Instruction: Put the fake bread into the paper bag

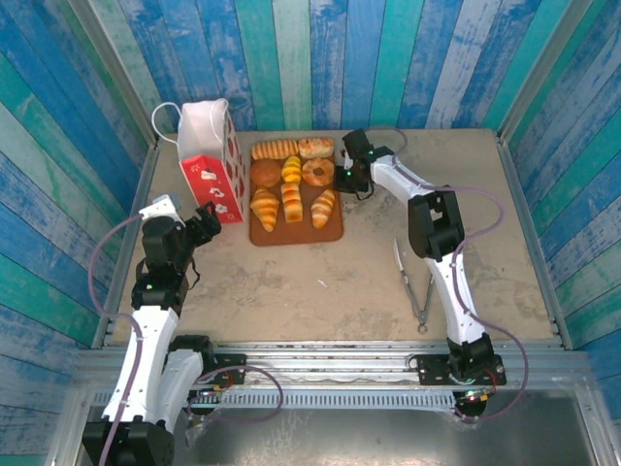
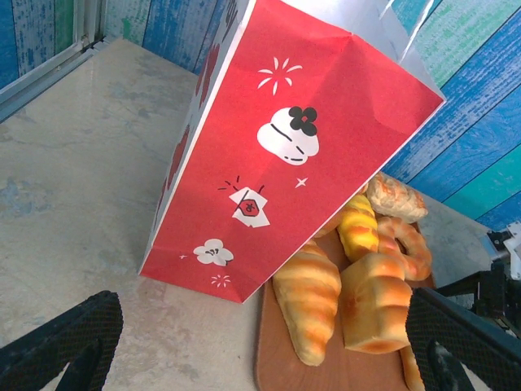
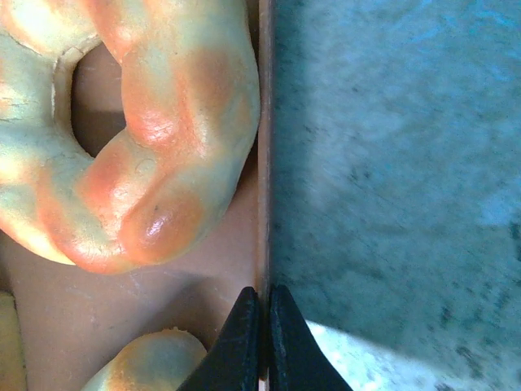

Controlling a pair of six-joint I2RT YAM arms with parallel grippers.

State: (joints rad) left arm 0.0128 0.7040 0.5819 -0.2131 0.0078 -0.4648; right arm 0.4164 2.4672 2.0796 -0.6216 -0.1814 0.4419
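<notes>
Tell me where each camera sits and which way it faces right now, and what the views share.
Top external: above and behind the robot, looking down on the table; shows the left gripper by the paper bag and the right gripper at the tray.
Left wrist: low, facing the paper bag's red side, fake bread beyond; its open fingers at the bottom corners.
Right wrist: straight down on the tray's edge and ring doughnut; its shut fingertips at the bottom.
Shared: the ring doughnut is in all three.

Bright, even light is flooding the worktop (image 1: 340, 282), the ring doughnut (image 3: 163, 122) is casting a soft shadow, and the right wrist close-up is looking blurred.
</notes>
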